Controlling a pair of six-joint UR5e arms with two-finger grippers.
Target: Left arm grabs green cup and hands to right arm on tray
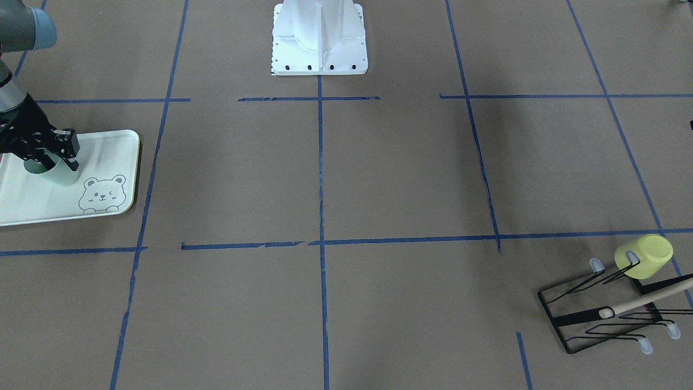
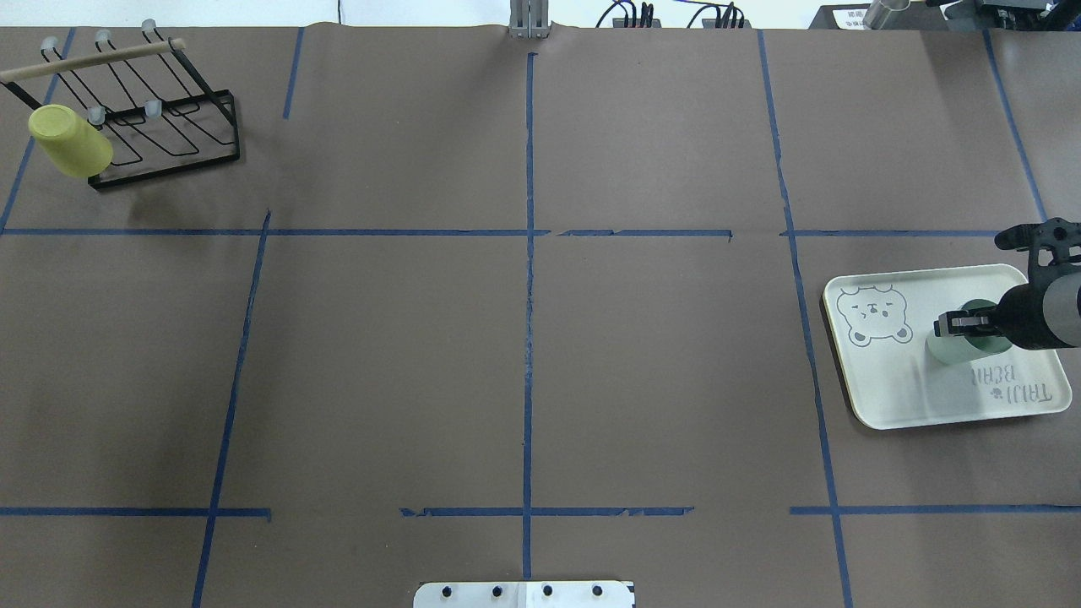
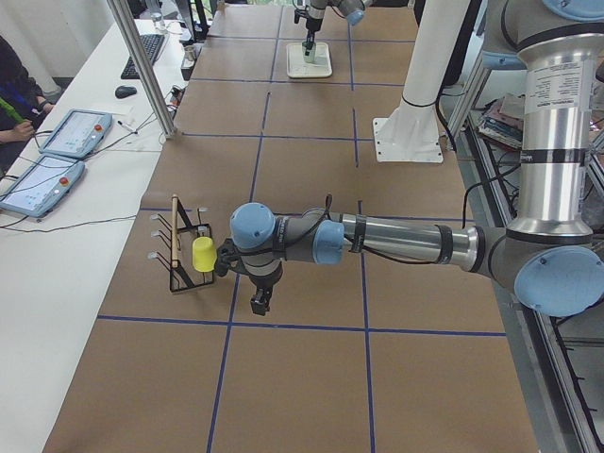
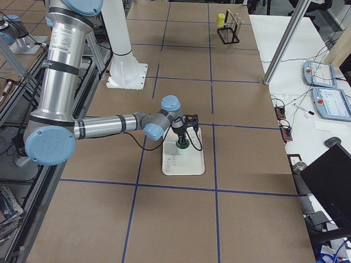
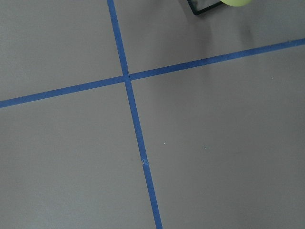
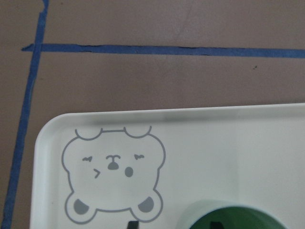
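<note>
The pale mint-green cup stands upright on the bear tray at the table's right end, also seen from overhead. My right gripper hangs over the cup's rim, one finger inside and one outside the wall. In the right wrist view the outer fingertip stands apart from the cup, so the jaws look open. My left gripper shows only in the exterior left view, raised over bare table beside the rack; I cannot tell its state.
A black wire rack with a wooden bar stands at the table's left far corner. A yellow-green cup hangs on it, also visible in the front view. Blue tape lines cross the brown table. The robot's white base stands at the near edge.
</note>
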